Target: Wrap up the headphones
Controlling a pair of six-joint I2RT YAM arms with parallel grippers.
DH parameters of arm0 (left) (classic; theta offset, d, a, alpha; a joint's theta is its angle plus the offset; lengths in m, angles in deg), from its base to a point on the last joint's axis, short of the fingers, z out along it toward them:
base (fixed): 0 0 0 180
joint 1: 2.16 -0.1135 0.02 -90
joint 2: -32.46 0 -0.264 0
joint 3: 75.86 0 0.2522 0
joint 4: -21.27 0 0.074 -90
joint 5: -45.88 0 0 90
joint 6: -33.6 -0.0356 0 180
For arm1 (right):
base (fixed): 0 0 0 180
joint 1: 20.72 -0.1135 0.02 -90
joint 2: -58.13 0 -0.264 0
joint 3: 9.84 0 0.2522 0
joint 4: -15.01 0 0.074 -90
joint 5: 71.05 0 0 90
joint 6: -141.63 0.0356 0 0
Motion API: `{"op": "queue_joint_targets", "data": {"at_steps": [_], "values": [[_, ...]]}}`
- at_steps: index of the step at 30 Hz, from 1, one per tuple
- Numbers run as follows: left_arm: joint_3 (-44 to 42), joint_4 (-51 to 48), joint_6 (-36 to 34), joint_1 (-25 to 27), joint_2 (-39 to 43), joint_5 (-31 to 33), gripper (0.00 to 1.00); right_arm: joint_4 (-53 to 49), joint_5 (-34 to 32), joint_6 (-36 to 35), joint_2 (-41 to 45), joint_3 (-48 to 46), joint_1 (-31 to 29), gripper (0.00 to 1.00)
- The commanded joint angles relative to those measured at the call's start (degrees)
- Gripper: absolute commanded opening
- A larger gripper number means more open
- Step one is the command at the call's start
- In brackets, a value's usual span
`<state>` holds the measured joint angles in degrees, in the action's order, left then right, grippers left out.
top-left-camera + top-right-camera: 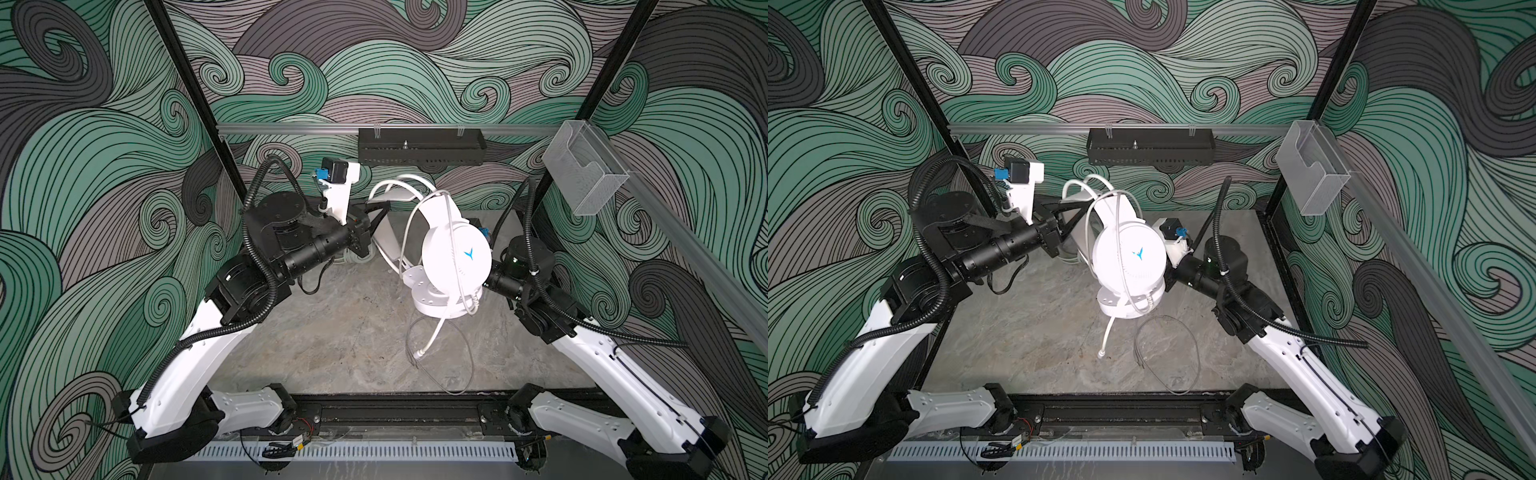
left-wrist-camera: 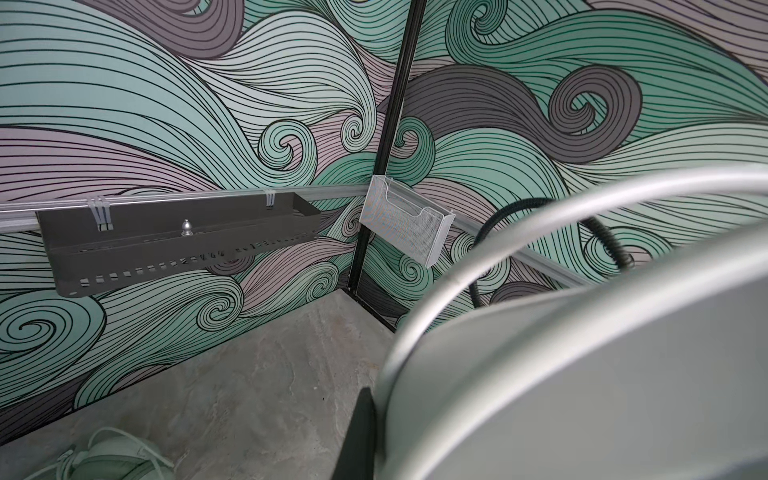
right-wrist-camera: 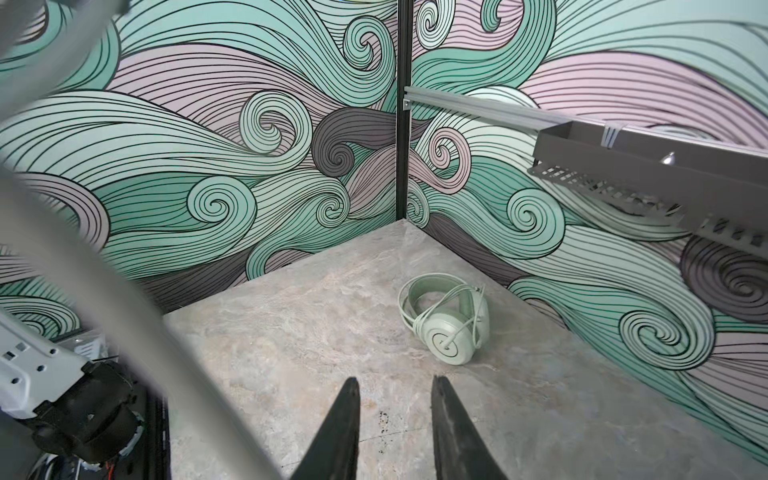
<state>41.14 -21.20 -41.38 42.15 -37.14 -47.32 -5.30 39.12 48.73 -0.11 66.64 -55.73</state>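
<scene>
The white headphones [image 1: 453,249] [image 1: 1129,253], with a blue arrow on the earcup, hang in mid-air over the middle of the table. My left gripper [image 1: 376,212] [image 1: 1074,217] is shut on their headband [image 2: 582,374]; only one black finger [image 2: 360,436] shows in the left wrist view. White cable runs over the earcup, and its plug end [image 1: 419,353] hangs high over the table, where a thin grey cable loop [image 1: 457,361] lies. My right gripper [image 3: 395,380] is open and empty, hidden behind the earcup in both top views. The mint green headphones [image 3: 446,328] [image 2: 104,461] lie on the table near the back wall.
A black slotted tray [image 1: 419,145] hangs on the back rail. At the right corner post a silver-grey mesh holder [image 1: 586,174] is fixed. Patterned walls close in the grey stone table [image 1: 332,332] on three sides.
</scene>
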Motion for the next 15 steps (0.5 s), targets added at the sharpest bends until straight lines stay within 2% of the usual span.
{"op": "queue_joint_targets", "data": {"at_steps": [1,6,10,15], "values": [[4.8,4.1,5.9,-0.1,-0.9,2.4,0.0,6.2,2.4,4.3,0.2,-1.4,0.4,0.29],[10.3,2.4,8.4,-0.1,-3.8,3.6,0.0,7.2,3.4,5.1,0.1,-3.0,0.4,0.22],[11.5,2.5,10.3,-0.1,-4.6,4.9,0.0,7.8,4.4,5.8,-0.4,-4.0,0.4,0.11],[11.1,4.1,15.3,-0.1,-4.8,11.1,0.0,10.0,4.4,7.7,-0.7,-7.2,0.4,0.09]]}}
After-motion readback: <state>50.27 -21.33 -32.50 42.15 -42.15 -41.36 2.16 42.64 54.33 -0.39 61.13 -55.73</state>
